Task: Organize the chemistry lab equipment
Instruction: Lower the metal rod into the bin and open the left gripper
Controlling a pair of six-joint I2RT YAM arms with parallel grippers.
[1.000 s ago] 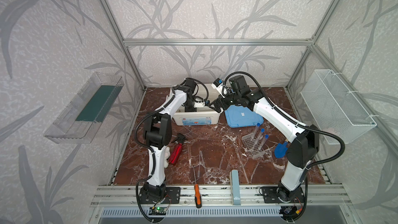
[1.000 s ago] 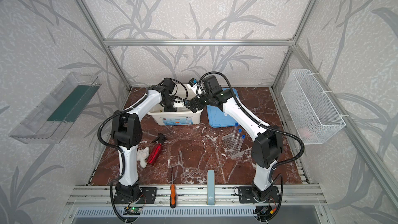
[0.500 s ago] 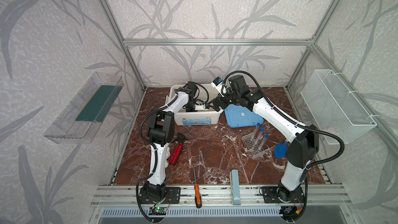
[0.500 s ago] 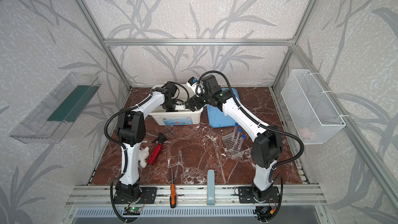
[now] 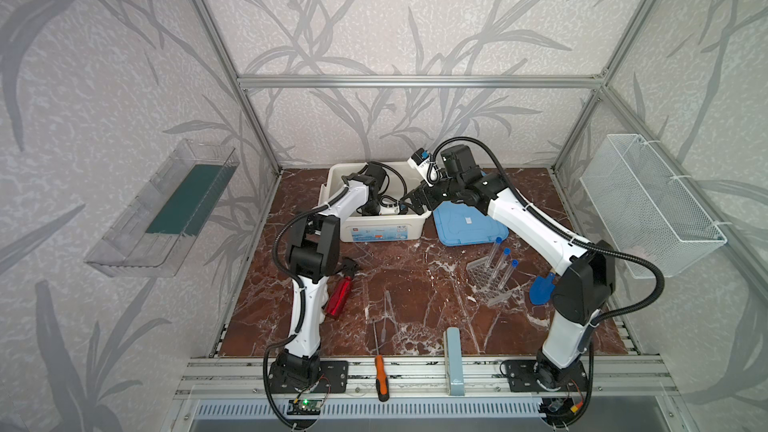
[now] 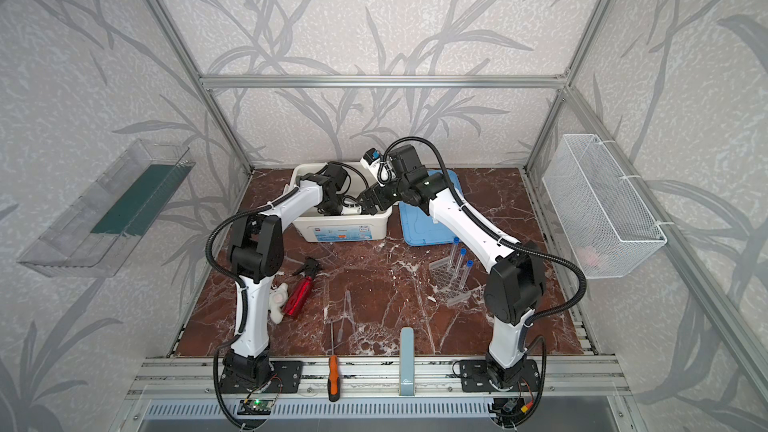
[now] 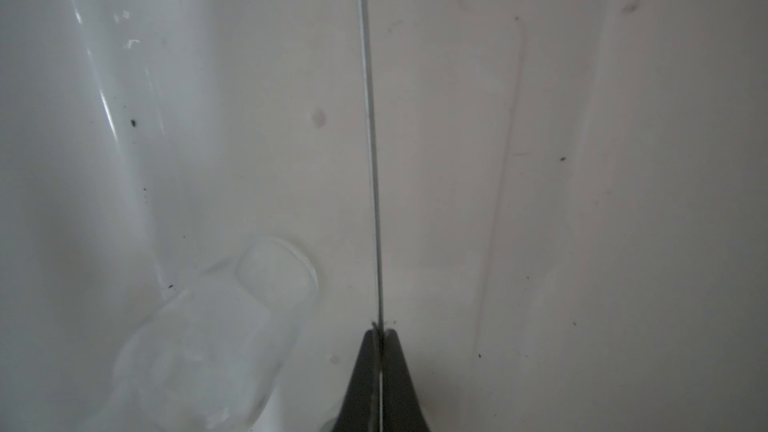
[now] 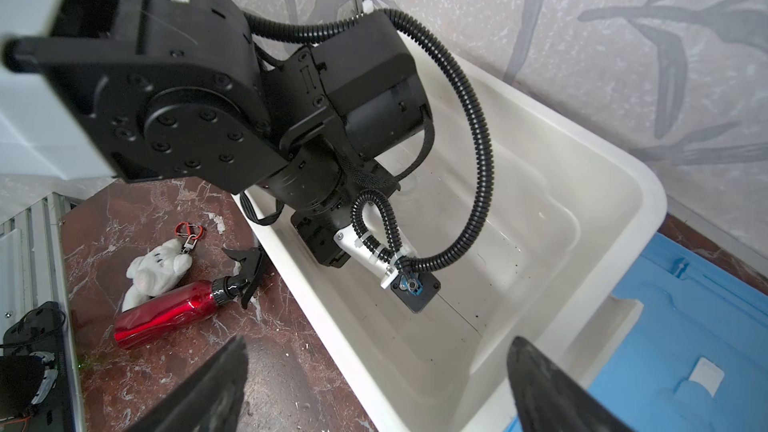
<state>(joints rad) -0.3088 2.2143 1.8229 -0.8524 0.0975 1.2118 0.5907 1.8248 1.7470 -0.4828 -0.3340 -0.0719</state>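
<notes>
bin [image 5: 353, 231] — white | lid [image 5: 465, 226] — blue | tubes [image 5: 500, 270] clear, blue caps | spray bottle [image 5: 338, 299] red | tabletop [image 5: 415, 284] brown-white marble

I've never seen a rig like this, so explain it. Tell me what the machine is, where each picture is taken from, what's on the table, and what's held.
The machine is a left arm and a right arm, bolted at the front of a marble table, each ending in a two-fingered gripper. Both top views look down on everything; each wrist view comes from a camera on one arm. At the back sits a white bin, its blue lid beside it. Three blue-capped tubes stand in a clear rack; a red spray bottle, a screwdriver and clear droppers lie loose. The left gripper is inside the bin, shut on a thin grey rod, with a small glass jar lying nearby. The right gripper hangs open above the bin, empty.
</notes>
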